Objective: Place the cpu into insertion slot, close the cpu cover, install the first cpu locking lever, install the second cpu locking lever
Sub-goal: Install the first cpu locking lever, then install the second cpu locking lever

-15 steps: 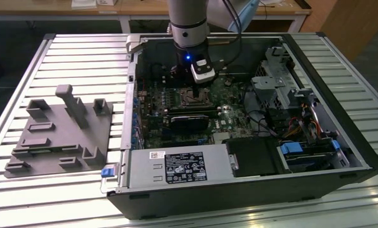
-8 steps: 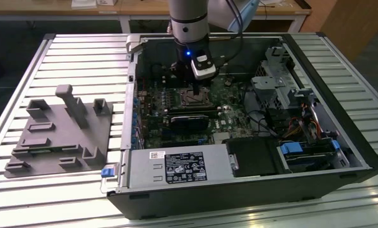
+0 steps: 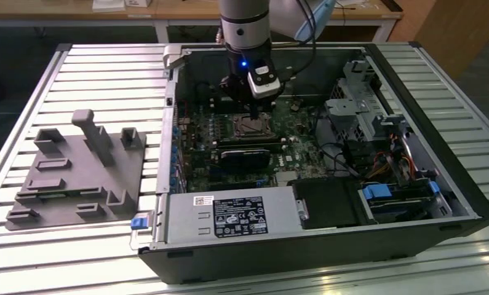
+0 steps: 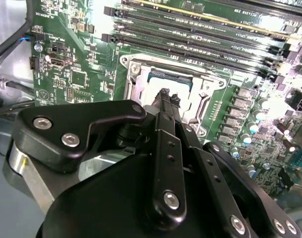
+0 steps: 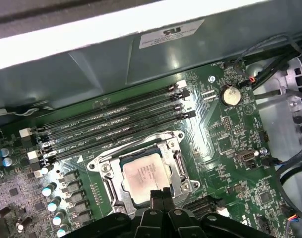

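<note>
Slatted metal desk fills the exterior view, with an open black computer case lying on it at centre and right. A grey plastic fixture tray sits on the desk at the left of the frame, well apart from the case. Inside the case: green motherboard in the middle, a grey power supply box with a white label at lower centre, a drive cage with blue tabs at lower right.

The arm comes down from top centre, pincer right over the insertion slot at the board's middle.

In the first wrist view the cpu lies flat in the insertion slot, silvery face up, and the cpu cover frames it (looks closed down around the chip). Four long memory slots run just beside the socket, and a coin battery sits at upper right.

In the second wrist view the pincer's fingers are pressed together, tips at the edge of the cover frame, holding nothing.
</note>
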Available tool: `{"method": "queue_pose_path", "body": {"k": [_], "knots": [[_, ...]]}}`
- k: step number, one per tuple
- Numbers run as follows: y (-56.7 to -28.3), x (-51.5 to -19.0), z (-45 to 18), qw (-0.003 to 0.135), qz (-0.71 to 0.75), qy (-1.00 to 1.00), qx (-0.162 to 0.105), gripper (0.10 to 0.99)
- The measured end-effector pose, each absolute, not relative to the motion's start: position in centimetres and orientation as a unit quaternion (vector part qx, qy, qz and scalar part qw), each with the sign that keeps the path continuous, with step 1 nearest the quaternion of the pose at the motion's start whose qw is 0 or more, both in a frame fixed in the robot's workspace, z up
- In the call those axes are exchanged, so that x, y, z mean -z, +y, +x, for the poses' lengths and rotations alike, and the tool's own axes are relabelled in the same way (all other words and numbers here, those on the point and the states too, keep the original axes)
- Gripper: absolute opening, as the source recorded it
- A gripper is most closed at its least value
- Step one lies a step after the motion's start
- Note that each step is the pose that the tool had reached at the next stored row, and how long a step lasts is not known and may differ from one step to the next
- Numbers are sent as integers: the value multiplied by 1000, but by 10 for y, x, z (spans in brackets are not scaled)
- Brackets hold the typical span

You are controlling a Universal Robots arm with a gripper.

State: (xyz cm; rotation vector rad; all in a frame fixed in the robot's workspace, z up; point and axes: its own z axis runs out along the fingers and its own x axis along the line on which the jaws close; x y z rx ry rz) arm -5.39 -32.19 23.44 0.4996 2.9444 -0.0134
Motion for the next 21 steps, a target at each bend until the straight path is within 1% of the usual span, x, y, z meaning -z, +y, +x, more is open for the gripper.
{"method": "queue_pose_path", "body": {"k": [3, 4, 6, 7, 11, 21], "knots": [[-322, -235, -54, 77, 167, 983, 4, 106], [-322, -234, -53, 74, 167, 983, 5, 106], [-322, -234, -51, 61, 167, 984, 6, 106], [-322, -234, -51, 58, 167, 984, 6, 106], [-322, -234, -51, 56, 167, 984, 6, 106], [-322, -235, -51, 55, 167, 984, 6, 106]]}}
